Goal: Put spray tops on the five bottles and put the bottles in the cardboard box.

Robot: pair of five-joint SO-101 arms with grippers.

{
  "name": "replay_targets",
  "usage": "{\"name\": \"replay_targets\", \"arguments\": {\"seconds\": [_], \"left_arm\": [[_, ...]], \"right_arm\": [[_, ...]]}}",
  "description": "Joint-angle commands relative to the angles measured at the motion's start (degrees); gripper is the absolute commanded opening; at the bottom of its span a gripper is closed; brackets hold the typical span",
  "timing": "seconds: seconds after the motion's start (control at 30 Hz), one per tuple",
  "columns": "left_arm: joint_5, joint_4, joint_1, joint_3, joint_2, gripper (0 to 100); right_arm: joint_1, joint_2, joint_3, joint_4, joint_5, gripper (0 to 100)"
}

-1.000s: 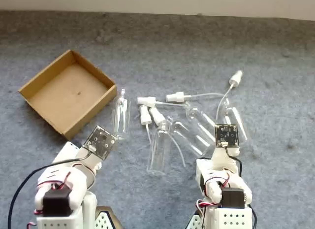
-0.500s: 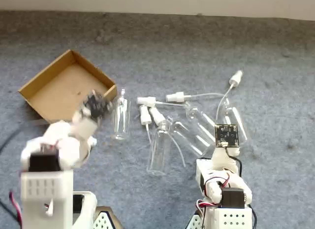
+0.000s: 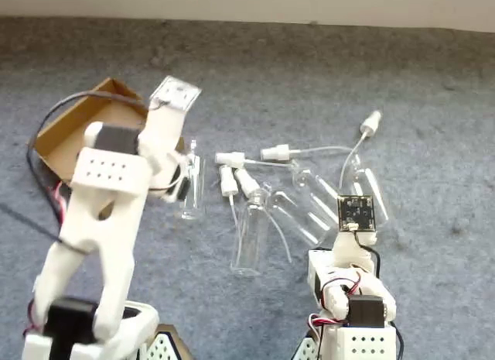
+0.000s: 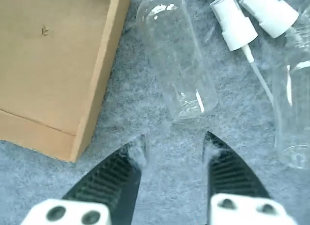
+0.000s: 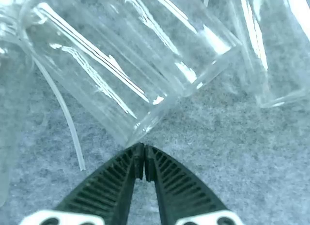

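A clear bottle (image 4: pixel 177 60) lies on the grey carpet beside the cardboard box (image 4: pixel 53 55), with no top on it. My left gripper (image 4: pixel 174 140) hovers open just short of the bottle's base, nothing between its fingers. Two white spray tops (image 4: pixel 235 24) lie past it, beside another bottle (image 4: pixel 295 113). In the high view the left arm (image 3: pixel 116 174) stretches over the near edge of the box (image 3: pixel 66 132). My right gripper (image 5: pixel 144 162) is shut and empty, its tip at the base of a lying bottle (image 5: pixel 97 70).
Several more clear bottles (image 3: pixel 251 228) and loose spray tops (image 3: pixel 278 152) with thin dip tubes lie scattered mid-table. One top (image 3: pixel 371 121) sits farther back right. The right arm (image 3: pixel 352 282) stays low at the front edge. Open carpet lies behind and to the right.
The left arm has lifted from the front of the table and swung forward over the box's near edge and the bottle beside it. The right arm has not moved.
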Motion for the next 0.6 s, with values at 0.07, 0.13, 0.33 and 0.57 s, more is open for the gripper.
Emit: {"name": "replay_targets", "arguments": {"seconds": [0.07,0.13,0.33,0.57], "left_arm": [[10.64,3.6,3.21,-13.23,11.56,26],[12.48,3.52,3.03,-15.69,15.69,29],[16.44,3.52,2.59,-22.64,26.51,35],[17.32,3.6,-1.54,-29.41,36.0,34]], "right_arm": [[0.48,-0.48,6.2,0.31,0.53,0.4],[0.48,-0.48,6.2,0.31,0.53,0.4],[0.48,-0.48,6.2,0.31,0.53,0.4],[0.48,-0.48,6.2,0.31,0.53,0.4]]}}
